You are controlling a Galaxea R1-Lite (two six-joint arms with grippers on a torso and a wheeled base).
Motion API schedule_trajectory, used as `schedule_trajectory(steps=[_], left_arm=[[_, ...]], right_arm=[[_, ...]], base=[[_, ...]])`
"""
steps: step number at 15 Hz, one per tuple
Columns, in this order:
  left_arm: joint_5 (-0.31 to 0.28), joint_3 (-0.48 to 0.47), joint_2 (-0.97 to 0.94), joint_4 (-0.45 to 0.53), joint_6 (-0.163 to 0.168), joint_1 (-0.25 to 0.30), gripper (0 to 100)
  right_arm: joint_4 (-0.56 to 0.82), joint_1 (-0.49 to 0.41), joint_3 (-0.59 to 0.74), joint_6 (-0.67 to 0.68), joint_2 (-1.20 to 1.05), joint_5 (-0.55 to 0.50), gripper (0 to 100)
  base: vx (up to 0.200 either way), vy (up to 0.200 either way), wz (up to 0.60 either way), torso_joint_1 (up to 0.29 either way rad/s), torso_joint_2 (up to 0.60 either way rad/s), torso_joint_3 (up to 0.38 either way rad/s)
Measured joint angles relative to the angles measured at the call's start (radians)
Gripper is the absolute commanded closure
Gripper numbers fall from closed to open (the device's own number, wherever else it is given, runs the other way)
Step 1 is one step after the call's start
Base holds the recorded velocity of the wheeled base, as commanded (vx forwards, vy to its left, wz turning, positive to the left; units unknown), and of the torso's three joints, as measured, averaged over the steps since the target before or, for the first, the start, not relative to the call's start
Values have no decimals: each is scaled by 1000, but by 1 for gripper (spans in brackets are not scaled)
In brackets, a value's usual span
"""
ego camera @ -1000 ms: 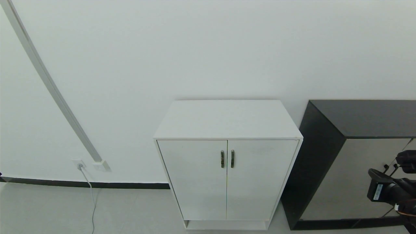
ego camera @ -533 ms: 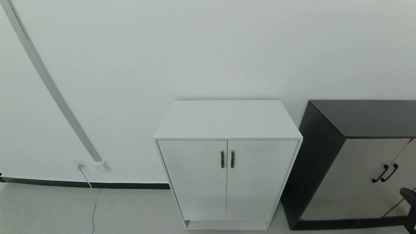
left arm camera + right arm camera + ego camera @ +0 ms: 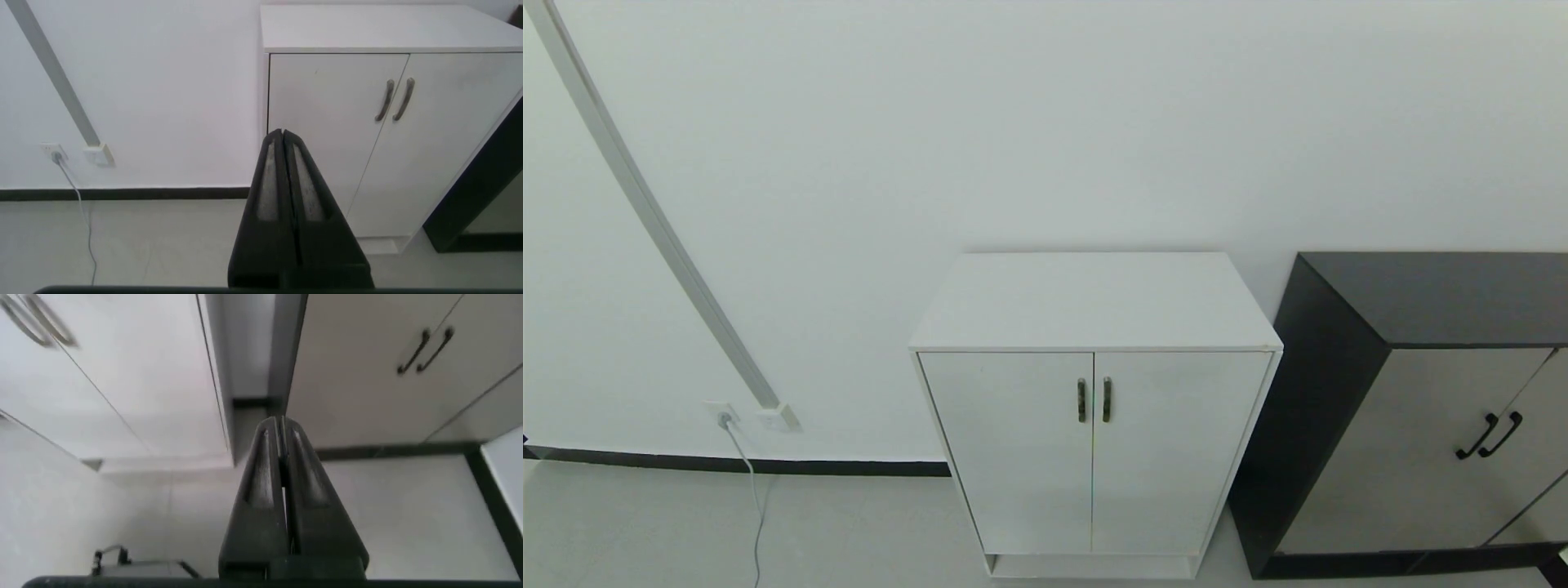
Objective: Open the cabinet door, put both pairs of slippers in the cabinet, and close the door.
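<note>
The white cabinet stands against the wall with both doors closed. Its two dark handles sit side by side at the middle seam. In the left wrist view my left gripper is shut with nothing in it, held in front of the white cabinet and off toward the left door's side. My right gripper is also shut and empty. It hangs low over the floor, facing the gap between the white cabinet and the black cabinet.
A black cabinet with grey doors and black handles stands right beside the white one. On the left wall are a slanted conduit, an outlet and a cable hanging to the grey floor.
The right arm, a second ago in front of the black cabinet's doors at the lower right, has dropped out of the head view. The cabinets have not moved.
</note>
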Motion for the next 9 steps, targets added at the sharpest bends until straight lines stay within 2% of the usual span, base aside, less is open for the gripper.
schedule_trajectory(steps=[2,9], left_arm=[[0,0,0,0,0,0,100],[0,0,0,0,0,0,100]], right_arm=[[88,5,6,0,-84,47,100],[100,87,59,-34,-168,69,100]], base=[[0,0,0,0,0,0],[0,0,0,0,0,0]])
